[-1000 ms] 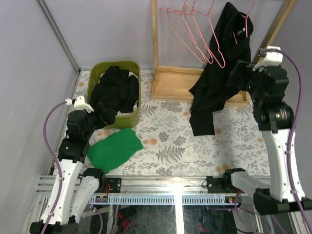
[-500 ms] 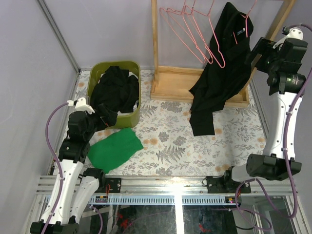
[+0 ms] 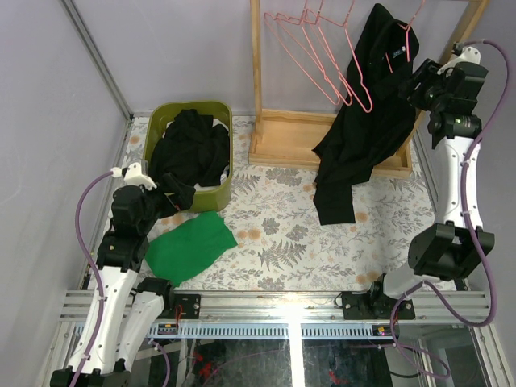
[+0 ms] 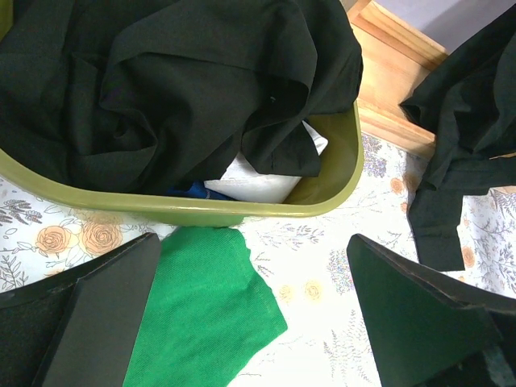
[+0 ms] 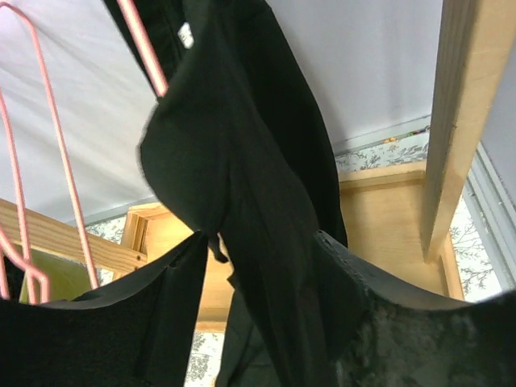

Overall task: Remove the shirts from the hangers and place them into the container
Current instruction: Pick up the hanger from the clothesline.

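The right gripper (image 5: 260,242) stands part open, its fingers (image 5: 121,322) on either side of a fold of the hung shirt (image 5: 242,145). The fabric fills the gap, but the fingers are not shut on it. Only the right wrist view shows this. From above, the right gripper (image 3: 415,81) merely meets the hung shirt (image 3: 363,121) at its right edge, high up beside the rack (image 3: 463,32). The wrist view also shows the pink hanger (image 5: 145,48) running up under the shirt, above and left of the fingers. The top view alone shows the shirt's full drop, but both views show the bare hangers (image 3: 326,68) to its left.

The left gripper (image 4: 251,242) is wide open and holds nothing. It is well above the green cloth (image 4: 201,306), just short of the basket (image 4: 322,197). Its wrist view shows a black shirt (image 4: 161,81) heaped in the basket, with a white shirt (image 4: 258,181) and a scrap of blue beneath. From above, the black shirt hides nearly all of this.
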Motion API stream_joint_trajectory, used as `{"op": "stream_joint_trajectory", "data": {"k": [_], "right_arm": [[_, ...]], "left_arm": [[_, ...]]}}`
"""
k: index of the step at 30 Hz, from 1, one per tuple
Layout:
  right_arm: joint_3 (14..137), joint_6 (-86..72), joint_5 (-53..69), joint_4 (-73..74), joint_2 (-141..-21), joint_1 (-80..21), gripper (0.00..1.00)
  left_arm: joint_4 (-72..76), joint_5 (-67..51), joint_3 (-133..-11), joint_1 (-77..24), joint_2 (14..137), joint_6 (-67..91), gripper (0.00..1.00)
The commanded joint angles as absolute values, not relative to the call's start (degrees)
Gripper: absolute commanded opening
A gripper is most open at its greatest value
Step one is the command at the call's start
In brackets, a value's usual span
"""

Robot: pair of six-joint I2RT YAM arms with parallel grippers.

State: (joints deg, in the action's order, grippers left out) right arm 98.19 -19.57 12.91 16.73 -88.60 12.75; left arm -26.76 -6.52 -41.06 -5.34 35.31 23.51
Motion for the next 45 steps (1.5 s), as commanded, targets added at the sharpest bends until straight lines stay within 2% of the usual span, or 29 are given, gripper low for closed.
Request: {"op": "stream_joint_trajectory", "data": {"k": [1, 2, 4, 7, 9, 18, 30, 38, 42, 45], "right_arm": [[100.5, -21.5, 15.3, 12.6, -91.1, 12.7, 0.58], [100.3, -21.4, 15.6, 12.2, -91.3, 12.7, 0.57], [99.8, -21.5, 16.1, 11.3, -91.4, 12.7, 0.49], [98.5, -21.6, 16.1, 9.3, -90.9, 12.7, 0.32], [96.6, -22.4, 16.2, 6.7, -90.2, 12.7, 0.29], [95.8, -23.8, 16.9, 2.5, -89.1, 12.7, 0.0], [94.7, -20.2, 18.9, -0.3, -84.7, 12.7, 0.0], [100.6, -14.2, 10.5, 10.0, -86.1, 12.3, 0.0], [99.8, -13.0, 13.1, 9.0, -84.7, 11.7, 0.0], [98.0, -11.4, 10.7, 7.3, -82.3, 11.1, 0.0]], "left_arm": [[-24.7, -8.0, -40.4, -5.2, 34.7, 23.8, 1.0], [-24.7, -8.0, -40.4, -5.2, 34.9, 23.8, 1.0], [-24.7, -8.1, -40.5, -5.2, 35.1, 23.8, 1.0], [-24.7, -8.2, -40.5, -5.2, 35.1, 23.8, 1.0], [-24.6, -8.3, -40.5, -5.2, 35.0, 23.8, 1.0], [-24.6, -8.3, -40.4, -5.1, 34.9, 23.9, 1.0], [-24.6, -8.5, -40.3, -5.2, 34.9, 23.9, 1.0], [-24.6, -8.4, -40.3, -5.1, 35.0, 24.0, 1.0], [-24.6, -8.3, -40.3, -5.1, 35.0, 24.0, 1.0], [-24.6, -8.2, -40.3, -5.1, 35.0, 23.9, 1.0]]}}
